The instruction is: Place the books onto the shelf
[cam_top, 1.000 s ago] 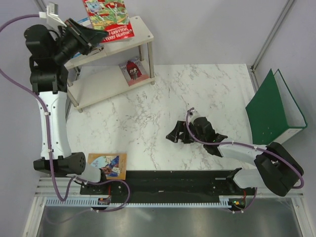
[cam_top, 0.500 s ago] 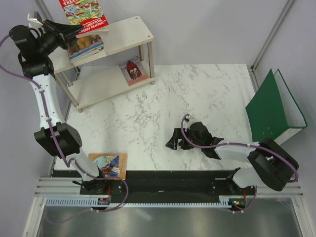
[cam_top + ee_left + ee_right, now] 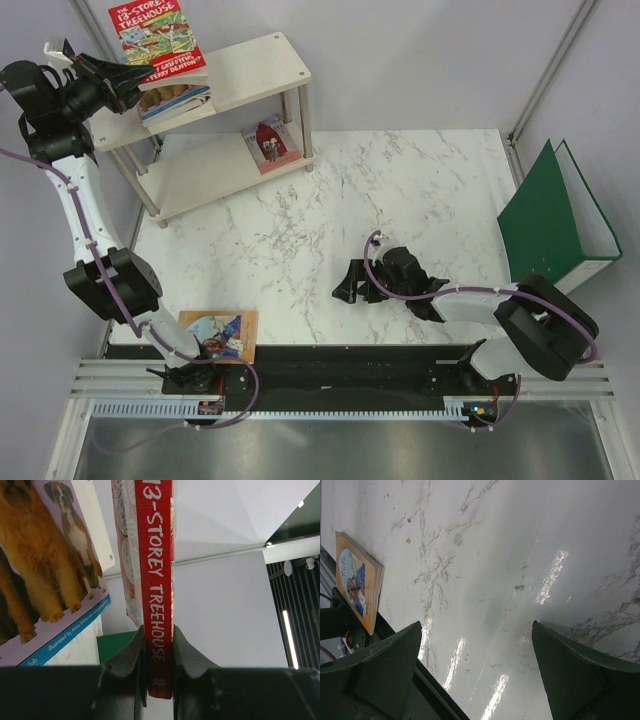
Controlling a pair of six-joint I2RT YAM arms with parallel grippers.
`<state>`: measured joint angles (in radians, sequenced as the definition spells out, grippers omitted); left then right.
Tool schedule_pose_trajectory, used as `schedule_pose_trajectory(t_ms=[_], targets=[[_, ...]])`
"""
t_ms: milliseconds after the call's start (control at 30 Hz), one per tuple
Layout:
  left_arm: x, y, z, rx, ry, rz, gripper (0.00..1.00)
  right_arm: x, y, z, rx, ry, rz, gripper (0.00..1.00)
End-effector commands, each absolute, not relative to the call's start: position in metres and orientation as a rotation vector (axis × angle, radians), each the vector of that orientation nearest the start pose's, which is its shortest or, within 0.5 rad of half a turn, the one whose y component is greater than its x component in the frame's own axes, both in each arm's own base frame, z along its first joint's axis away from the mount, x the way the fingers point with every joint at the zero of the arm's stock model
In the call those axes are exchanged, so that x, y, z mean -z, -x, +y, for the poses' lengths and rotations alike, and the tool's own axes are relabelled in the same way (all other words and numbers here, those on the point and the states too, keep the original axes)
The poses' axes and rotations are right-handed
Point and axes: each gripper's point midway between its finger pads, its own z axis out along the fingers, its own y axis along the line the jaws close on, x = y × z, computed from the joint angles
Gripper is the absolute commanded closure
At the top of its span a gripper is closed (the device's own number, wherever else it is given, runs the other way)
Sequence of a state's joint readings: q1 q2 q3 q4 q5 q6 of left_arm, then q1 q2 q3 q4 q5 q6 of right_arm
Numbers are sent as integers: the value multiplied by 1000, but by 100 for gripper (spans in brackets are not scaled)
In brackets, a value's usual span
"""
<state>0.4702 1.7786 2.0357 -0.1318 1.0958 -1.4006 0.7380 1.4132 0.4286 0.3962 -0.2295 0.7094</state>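
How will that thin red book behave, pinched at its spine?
Probably light: the left gripper holds the red book aloft by its spine alone. Being a thin paperback, its pages may sag or fan open. With only its end between the fingers, it could twist or slip.

Binder (image 3: 555, 225): green, large, standing at the right edge, covers slightly splayed.
Worktop (image 3: 300, 230): white marble, grey veins, glossy.
Rail (image 3: 330, 365): black strip along the near edge, silver frame below.

Glossy veined marble table (image 3: 430, 190); glossy paper-covered Treehouse book (image 3: 155, 40); matt cream shelf boards (image 3: 255, 65).
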Motion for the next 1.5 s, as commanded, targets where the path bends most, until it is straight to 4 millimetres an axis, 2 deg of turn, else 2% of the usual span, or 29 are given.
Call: schedule_pose_trajectory(t_ms=[0,200,567,633,667,700,900,933,1100,1133,1333,1467], targets=[[-496,-440,32,1448,519,1661,98,-39,-205,284,-1046,195,2367,2],[-482,-446,43,1376,580,1673,98,-33,-199,289,-1089,211,2393,2],[-468,-456,48,1402,615,1697,96,-29,-196,292,-1104,219,2410,2],[-467,-457,50,1399,620,1696,88,-29,-197,292,-1105,219,2409,2],[-468,-457,50,1397,622,1694,81,-29,-196,293,-1106,220,2409,2],[-467,-457,50,1393,628,1695,70,-30,-197,293,-1108,219,2408,2],[-473,-460,52,1395,642,1682,62,-28,-195,294,-1115,221,2414,2],[-477,-460,52,1391,638,1676,56,-28,-195,294,-1114,220,2415,2],[-486,-458,53,1388,642,1658,41,-28,-195,295,-1123,222,2418,2],[-490,-457,53,1383,641,1651,36,-28,-194,295,-1124,223,2419,2],[-490,-452,59,1373,676,1652,26,-28,-194,296,-1131,222,2417,2],[-489,-446,65,1344,695,1652,11,-28,-194,297,-1137,221,2419,2]])
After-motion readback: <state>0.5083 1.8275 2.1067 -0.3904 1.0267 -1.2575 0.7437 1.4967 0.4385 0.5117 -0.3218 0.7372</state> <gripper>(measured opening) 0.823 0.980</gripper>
